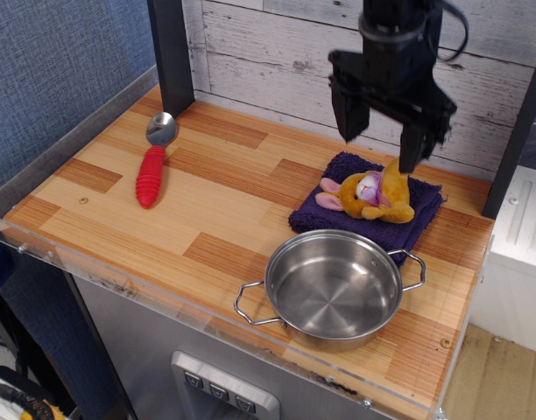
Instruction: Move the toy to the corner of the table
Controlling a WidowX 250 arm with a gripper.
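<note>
While the gripper (380, 150) hangs fingers apart above the toy (376, 193), the steel pot (333, 289) holds nothing.

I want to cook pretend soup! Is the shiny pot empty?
Empty. The pot sits upright on the table, and its bare metal bottom shows all the way across, with nothing inside it.

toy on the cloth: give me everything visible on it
The toy is a small mustard-yellow plush animal with pink ears and a white-and-purple face. It lies on its side on a dark purple cloth near the table's far right edge, face toward the camera. The open gripper hangs just above it, not gripping it. The steel pot sits apart, nearer the camera.
</note>
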